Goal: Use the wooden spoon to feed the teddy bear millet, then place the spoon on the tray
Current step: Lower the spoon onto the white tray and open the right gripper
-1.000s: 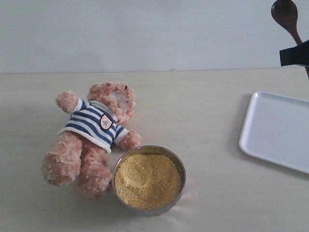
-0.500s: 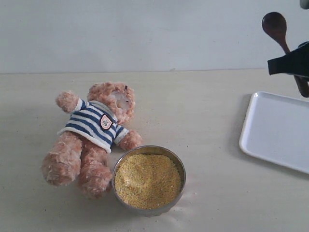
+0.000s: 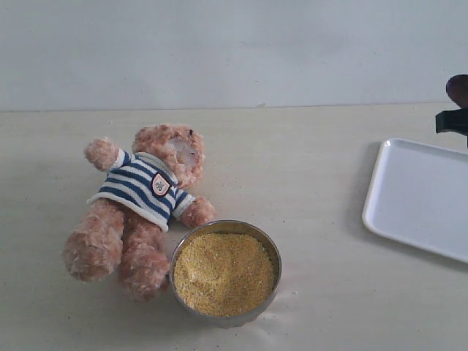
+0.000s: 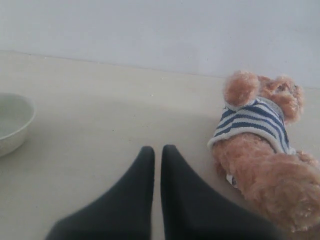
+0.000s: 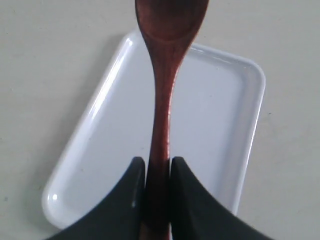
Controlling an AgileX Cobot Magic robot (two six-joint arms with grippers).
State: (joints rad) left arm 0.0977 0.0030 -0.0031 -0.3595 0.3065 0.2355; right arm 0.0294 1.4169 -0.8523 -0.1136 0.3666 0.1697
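The teddy bear (image 3: 142, 201) lies on its back at the left, striped shirt up, also in the left wrist view (image 4: 262, 150). The steel bowl of millet (image 3: 224, 270) sits right by its feet. My right gripper (image 5: 157, 162) is shut on the handle of the wooden spoon (image 5: 165, 90), held above the white tray (image 5: 210, 130). In the exterior view only the spoon's round end (image 3: 459, 89) and a bit of the right gripper (image 3: 453, 121) show at the right edge, above the tray (image 3: 420, 197). My left gripper (image 4: 156, 150) is shut on nothing, well above the table beside the bear.
A pale bowl (image 4: 12, 125) sits at the edge of the left wrist view. A light wall runs behind the beige table (image 3: 314, 168).
The right gripper has carried the spoon to the right and lower, almost out of the exterior view, over the tray. Bear, bowl and tray have not moved.
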